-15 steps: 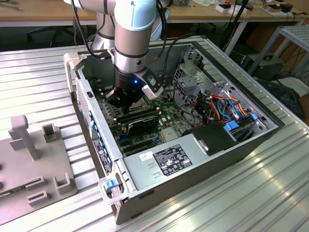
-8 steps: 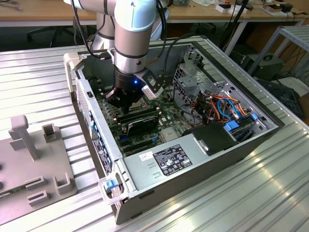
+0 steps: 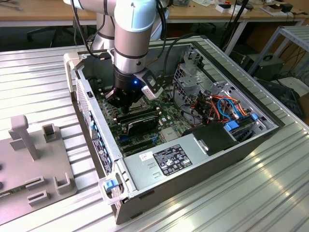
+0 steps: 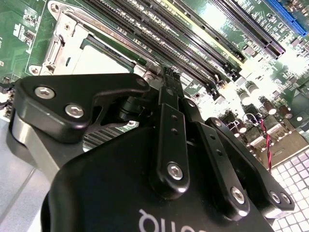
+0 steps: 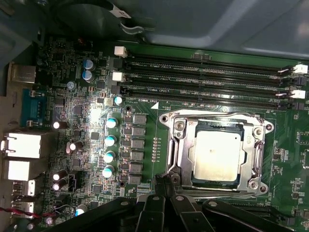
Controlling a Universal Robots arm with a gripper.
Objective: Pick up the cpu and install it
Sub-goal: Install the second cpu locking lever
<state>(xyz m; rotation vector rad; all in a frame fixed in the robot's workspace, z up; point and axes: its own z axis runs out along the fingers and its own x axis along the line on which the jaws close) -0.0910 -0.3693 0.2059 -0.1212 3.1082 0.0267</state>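
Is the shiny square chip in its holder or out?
In. The cpu lies flat inside the socket on the motherboard, framed by metal. The gripper sits beside it, holding nothing.

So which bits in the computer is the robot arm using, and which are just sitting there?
In the job:
- cpu, lying in its socket frame
- gripper, right beside the socket
- motherboard

Just sitting there:
- power supply
- memory slots
- orange and blue cables
- grey fixture outside the case
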